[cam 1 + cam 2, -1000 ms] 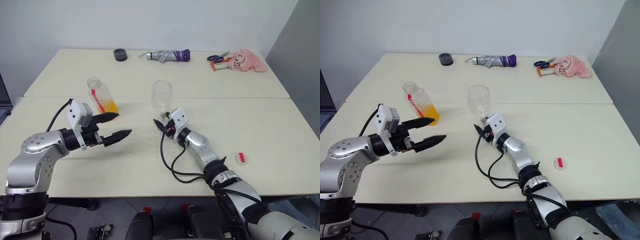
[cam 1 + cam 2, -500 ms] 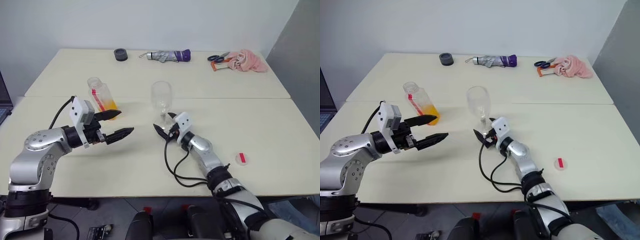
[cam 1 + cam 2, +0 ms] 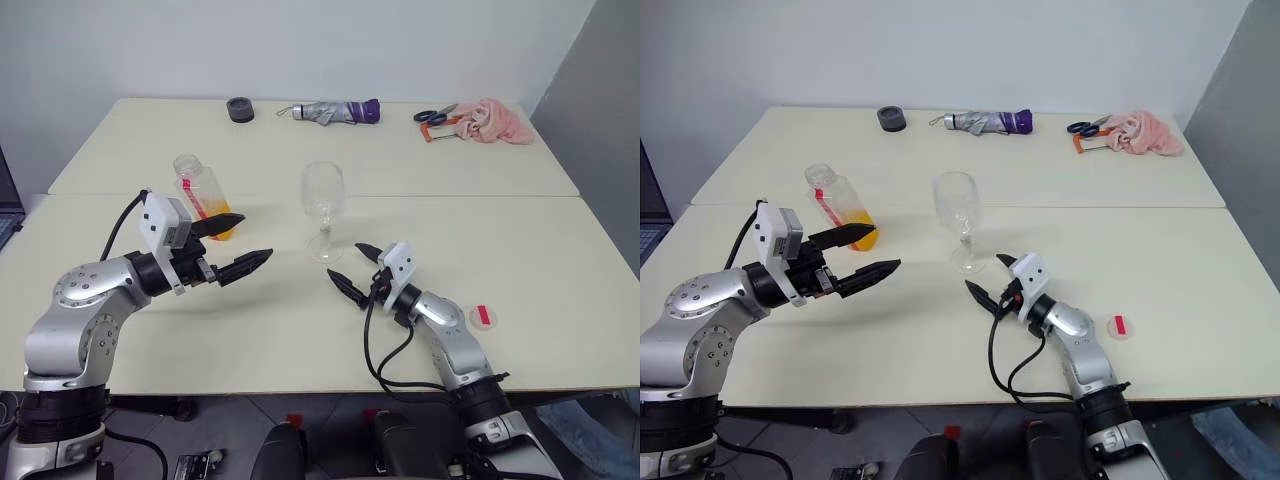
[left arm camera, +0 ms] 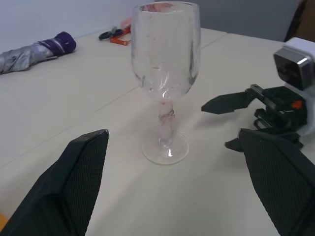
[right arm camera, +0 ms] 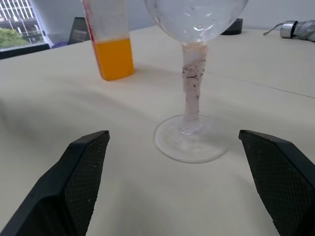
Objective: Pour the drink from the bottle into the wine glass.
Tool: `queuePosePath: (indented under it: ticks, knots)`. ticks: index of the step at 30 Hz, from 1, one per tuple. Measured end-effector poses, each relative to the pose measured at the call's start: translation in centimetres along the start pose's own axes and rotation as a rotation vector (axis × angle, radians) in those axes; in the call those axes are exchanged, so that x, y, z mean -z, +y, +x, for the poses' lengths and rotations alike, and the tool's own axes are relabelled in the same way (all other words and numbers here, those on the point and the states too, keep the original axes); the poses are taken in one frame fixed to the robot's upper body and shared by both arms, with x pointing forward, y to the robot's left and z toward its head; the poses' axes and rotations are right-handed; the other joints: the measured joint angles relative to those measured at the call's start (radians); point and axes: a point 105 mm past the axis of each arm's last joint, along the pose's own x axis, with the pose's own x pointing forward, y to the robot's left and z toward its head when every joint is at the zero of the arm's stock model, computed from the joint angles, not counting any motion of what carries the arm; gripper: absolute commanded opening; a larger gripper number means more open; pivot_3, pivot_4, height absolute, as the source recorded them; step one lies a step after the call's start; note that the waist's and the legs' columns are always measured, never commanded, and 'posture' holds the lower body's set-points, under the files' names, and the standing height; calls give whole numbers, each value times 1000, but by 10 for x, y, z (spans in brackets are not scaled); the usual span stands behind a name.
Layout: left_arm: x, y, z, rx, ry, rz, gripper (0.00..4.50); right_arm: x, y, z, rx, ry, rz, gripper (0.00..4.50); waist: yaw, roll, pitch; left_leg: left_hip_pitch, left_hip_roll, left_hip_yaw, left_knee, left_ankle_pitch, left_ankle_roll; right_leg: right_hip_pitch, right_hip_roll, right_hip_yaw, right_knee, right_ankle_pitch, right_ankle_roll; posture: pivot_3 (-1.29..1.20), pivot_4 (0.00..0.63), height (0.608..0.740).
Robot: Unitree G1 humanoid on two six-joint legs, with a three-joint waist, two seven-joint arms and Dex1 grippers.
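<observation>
Right gripper (image 3: pixel 354 266) has let go of the wine glass (image 3: pixel 323 206) and backed off toward the robot; a second ago it sat at the stem with the glass tilted. Now the glass stands upright on the table (image 3: pixel 520 230), empty, well clear of its fingers, which are spread wide. Bottle (image 3: pixel 203 196) stands uncapped just beyond the left gripper (image 3: pixel 240 242), the drink (image 3: pixel 220 213) filling only its lower part. Left gripper hangs level over the table, fingers apart and holding nothing, one tip close in front of the bottle, not gripping it. A red-and-white cap (image 3: pixel 483 317) lies near the right arm. Umbrella (image 3: pixel 330 110), tape roll (image 3: pixel 240 108), scissors (image 3: pixel 436 116) and pink cloth (image 3: pixel 494 121) sit along the far edge. Judgement: glass is set up, grabbing the bottle comes next, no pouring yet.
</observation>
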Motion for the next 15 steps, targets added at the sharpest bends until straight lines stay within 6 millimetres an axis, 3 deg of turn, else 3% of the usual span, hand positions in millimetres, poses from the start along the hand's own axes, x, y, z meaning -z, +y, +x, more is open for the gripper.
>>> queuePosePath:
  ticks: [6, 12, 15]
  knots:
    - [19, 3, -5, -145, -19, -46, 4500, -6, 3, -25, -51, 51, -71, 4485, 2, 0, 0, 0, 0, 0, 0, 0, 0, 0, 0, 0, 0, 0, 0, 0, 150, 740]
    - [43, 16, -21, -400, -9, -24, 4500, -28, 5, -46, -127, 75, -111, 4485, 5, -1, 0, 0, 0, -1, 1, 0, 0, 1, -1, 0, -1, 0, 0, 0, 150, 740]
    - [46, 23, -24, -521, -27, 8, 4500, -36, 15, -56, -202, 100, -110, 4485, 11, -1, 0, 0, -1, -1, 1, 0, 0, 2, -1, 0, -1, 0, 0, 0, 150, 740]
